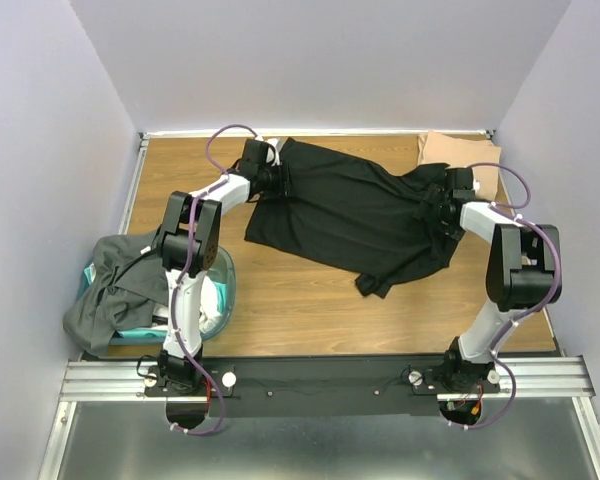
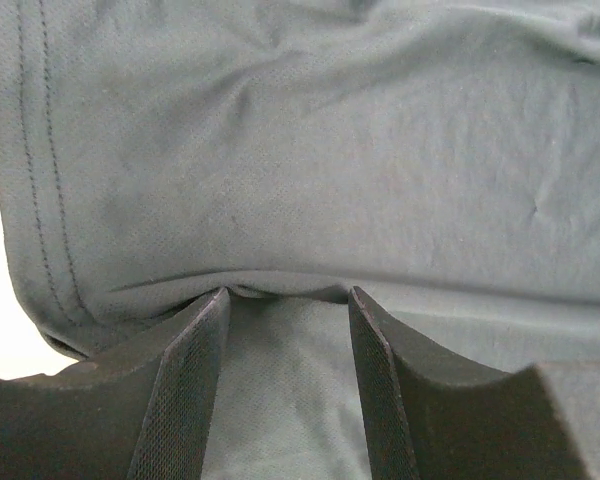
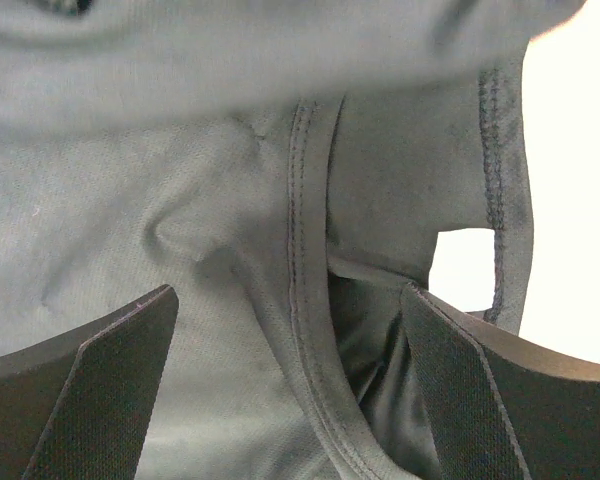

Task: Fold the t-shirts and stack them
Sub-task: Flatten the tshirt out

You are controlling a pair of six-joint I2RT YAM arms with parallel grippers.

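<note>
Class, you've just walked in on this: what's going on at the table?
The robot is handling a black t-shirt spread on the table. The left gripper is at its left edge, the right gripper at its right end, both open over the cloth. A tan shirt lies at the far right corner; a dark grey shirt drapes over the teal tub.

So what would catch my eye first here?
The black t-shirt sprawled across the middle of the table, the left pincer and right pincer open at its ends. Then the dark grey shirt slumped over the teal tub at the left, and the tan shirt in the far right corner.
</note>
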